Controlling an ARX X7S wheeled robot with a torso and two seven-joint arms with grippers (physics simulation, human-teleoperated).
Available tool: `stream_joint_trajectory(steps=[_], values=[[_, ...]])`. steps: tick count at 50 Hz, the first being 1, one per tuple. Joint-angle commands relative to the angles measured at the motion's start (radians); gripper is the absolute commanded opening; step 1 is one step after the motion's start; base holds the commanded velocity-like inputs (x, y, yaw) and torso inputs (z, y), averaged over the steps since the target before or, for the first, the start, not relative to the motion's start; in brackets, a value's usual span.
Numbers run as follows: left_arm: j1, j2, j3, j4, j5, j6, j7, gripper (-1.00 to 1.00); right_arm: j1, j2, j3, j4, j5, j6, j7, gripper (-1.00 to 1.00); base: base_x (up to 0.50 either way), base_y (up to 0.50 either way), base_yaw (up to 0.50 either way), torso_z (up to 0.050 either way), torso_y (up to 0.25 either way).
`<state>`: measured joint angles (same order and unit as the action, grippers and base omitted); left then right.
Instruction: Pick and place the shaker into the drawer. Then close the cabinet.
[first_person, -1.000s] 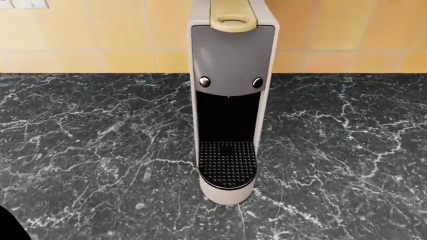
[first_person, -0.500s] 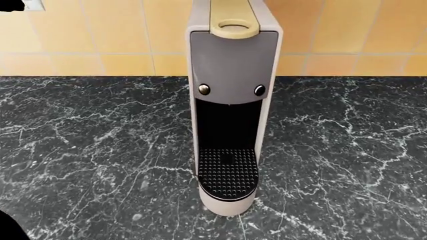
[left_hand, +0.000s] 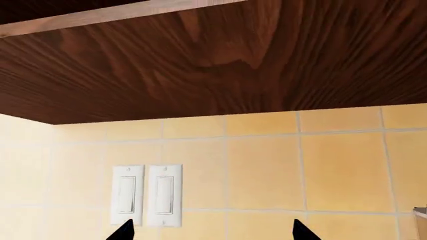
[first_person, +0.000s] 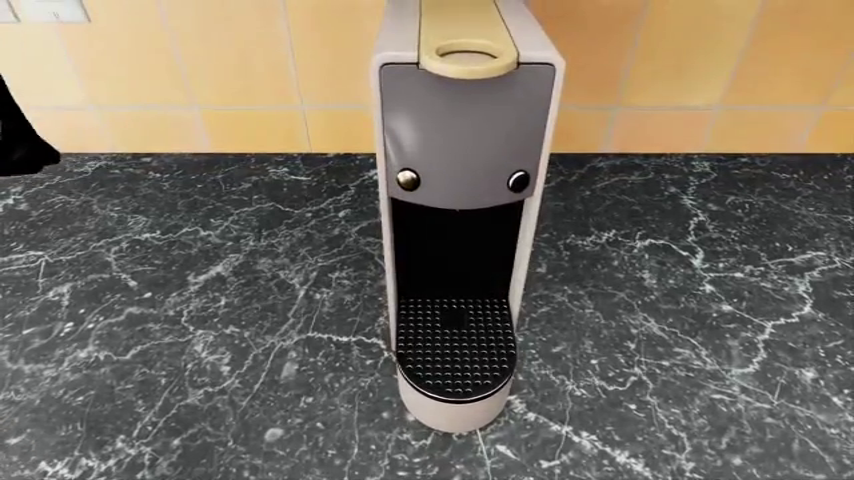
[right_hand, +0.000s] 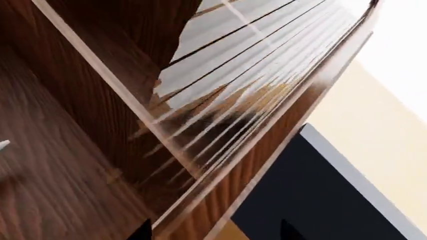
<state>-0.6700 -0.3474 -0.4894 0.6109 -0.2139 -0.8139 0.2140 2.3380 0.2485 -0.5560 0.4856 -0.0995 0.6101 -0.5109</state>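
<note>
Coffee machine (first_person: 461, 215) upright on marble counter (first_person: 187, 320); shaker, drawer unseen.
Left gripper (left_hand: 210, 231) tips spread, empty, facing wall switches (left_hand: 145, 195) under cabinet (left_hand: 220, 65); right gripper (right_hand: 213, 231) tips apart near glass-fronted cabinet (right_hand: 220, 100).

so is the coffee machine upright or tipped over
Upright: the coffee machine stands on its base on the black marble counter, its drip tray level.

A dark wooden cabinet underside (left_hand: 220, 60) spans above the yellow tiled wall (left_hand: 300, 165). Two white switches (left_hand: 145, 195) sit on the tiles. The left gripper (left_hand: 212, 232) shows only two black fingertips, spread apart.
</note>
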Motion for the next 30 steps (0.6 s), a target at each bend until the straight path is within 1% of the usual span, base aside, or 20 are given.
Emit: stream_joint_trajectory(steps=[1, 6, 11, 16, 25, 30], values=[[0.308, 0.106, -0.105, -0.007, -0.012, 0.079, 0.005, 1.00, 0.018, -0.248, -0.274, 0.444, 0.206, -0.335, -0.116, 1.00, 0.02, 0.00, 0.01, 0.000, 0.000], [0.313, 0.103, -0.148, -0.019, -0.023, 0.086, 0.003, 1.00, 0.018, -0.248, -0.483, 0.450, 0.399, -0.389, -0.123, 1.00, 0.02, 0.00, 0.00, 0.000, 0.000], [0.337, 0.108, -0.191, -0.028, -0.034, 0.100, 0.008, 1.00, 0.018, -0.248, -0.661, 0.482, 0.530, -0.442, -0.120, 1.00, 0.03, 0.00, 0.00, 0.000, 0.000], [0.348, 0.107, -0.220, -0.025, -0.047, 0.095, 0.008, 1.00, 0.018, -0.248, -0.854, 0.562, 0.667, -0.463, -0.086, 1.00, 0.04, 0.01, -0.01, 0.000, 0.000], [0.351, 0.091, -0.252, -0.022, -0.054, 0.081, 0.001, 1.00, 0.018, -0.248, -0.854, 0.562, 0.667, -0.463, -0.086, 1.00, 0.02, 0.00, 0.00, 0.000, 0.000], [0.340, 0.079, -0.261, 0.013, -0.069, 0.039, -0.007, 1.00, 0.018, -0.248, -0.854, 0.562, 0.667, -0.463, -0.086, 1.00, 0.02, 0.00, 0.01, 0.000, 0.000]])
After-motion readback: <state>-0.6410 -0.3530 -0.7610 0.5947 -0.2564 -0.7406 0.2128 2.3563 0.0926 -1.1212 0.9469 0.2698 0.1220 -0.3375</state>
